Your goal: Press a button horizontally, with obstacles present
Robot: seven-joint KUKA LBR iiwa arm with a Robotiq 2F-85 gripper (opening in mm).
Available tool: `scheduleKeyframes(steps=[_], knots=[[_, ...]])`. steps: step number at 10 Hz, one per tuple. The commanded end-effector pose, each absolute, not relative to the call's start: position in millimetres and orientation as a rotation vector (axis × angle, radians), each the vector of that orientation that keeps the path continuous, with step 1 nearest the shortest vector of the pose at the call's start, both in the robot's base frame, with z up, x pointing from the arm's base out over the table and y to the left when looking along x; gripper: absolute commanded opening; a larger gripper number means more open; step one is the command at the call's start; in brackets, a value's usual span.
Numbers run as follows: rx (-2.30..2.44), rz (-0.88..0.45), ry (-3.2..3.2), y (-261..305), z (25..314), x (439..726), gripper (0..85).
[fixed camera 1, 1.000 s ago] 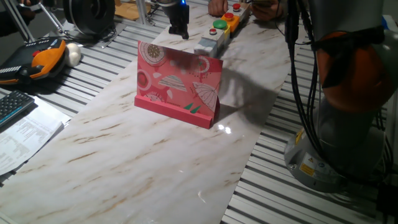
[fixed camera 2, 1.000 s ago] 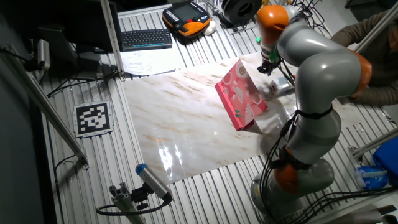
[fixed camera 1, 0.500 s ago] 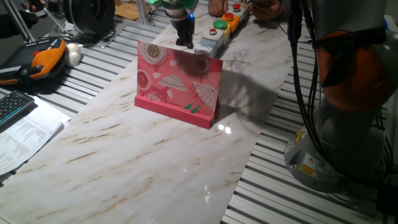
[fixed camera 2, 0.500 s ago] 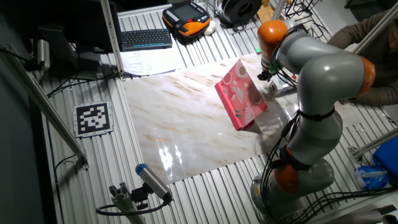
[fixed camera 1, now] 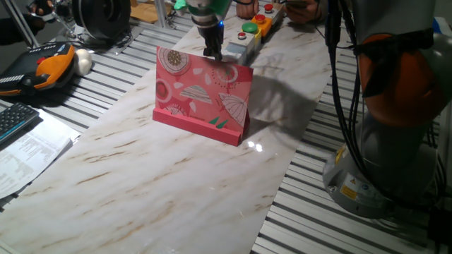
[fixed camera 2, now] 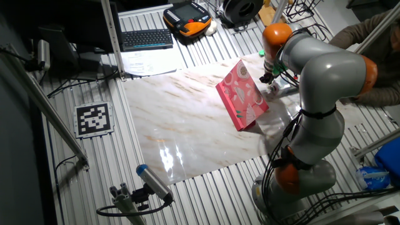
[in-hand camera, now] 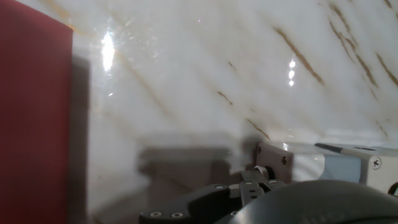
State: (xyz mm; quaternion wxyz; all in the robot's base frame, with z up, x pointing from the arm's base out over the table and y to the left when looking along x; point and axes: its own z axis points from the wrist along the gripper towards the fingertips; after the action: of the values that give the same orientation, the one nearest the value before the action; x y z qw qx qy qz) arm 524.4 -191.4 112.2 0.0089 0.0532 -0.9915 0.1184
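The obstacle, an upright pink-red card board (fixed camera 1: 203,95) with umbrella and circle prints, stands on a pink base strip mid-table. It also shows in the other fixed view (fixed camera 2: 244,95) and as a red edge at the left of the hand view (in-hand camera: 34,118). Behind it lies a grey button box (fixed camera 1: 237,51), seen low right in the hand view (in-hand camera: 348,163). My gripper (fixed camera 1: 212,51) hangs low between the board's top edge and the grey box, close to the box's left side; it shows in the other fixed view (fixed camera 2: 267,76). No view shows a gap between the fingertips or their contact.
A yellow box (fixed camera 1: 254,27) with green and red buttons continues behind the grey box. A person's hands (fixed camera 1: 247,7) are at the far end. The robot base (fixed camera 1: 395,141) stands at the right. A keyboard (fixed camera 1: 18,120), papers and a pendant lie at the left.
My gripper has come down and moved slightly sideways, still just behind the board, next to the grey box. The board has not moved.
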Motion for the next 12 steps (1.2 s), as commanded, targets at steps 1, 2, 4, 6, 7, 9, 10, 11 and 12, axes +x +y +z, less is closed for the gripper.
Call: scheduleKeyframes(steps=[1, 2, 4, 6, 7, 9, 10, 11, 12], knots=[[0.163, 0.358, -3.099, -187.3, 110.0, 523.2, 0.0], [0.16, 0.364, -3.107, -183.2, 108.1, 520.3, 0.0], [0.158, 0.365, -3.085, -181.3, 110.7, 520.1, 0.0], [0.108, 0.28, -3.064, -181.3, 110.7, 520.1, 0.0], [0.098, 0.281, -3.04, -181.3, 110.7, 520.1, 0.0], [0.064, 0.348, -3.007, -181.3, 110.7, 520.1, 0.0], [0.048, 0.336, -3.017, -181.3, 110.7, 520.1, 0.0], [0.069, 0.333, -3.018, -182.1, 108.8, 520.8, 0.0], [0.087, 0.329, -3.025, -185.6, 100.9, 522.7, 0.0]])
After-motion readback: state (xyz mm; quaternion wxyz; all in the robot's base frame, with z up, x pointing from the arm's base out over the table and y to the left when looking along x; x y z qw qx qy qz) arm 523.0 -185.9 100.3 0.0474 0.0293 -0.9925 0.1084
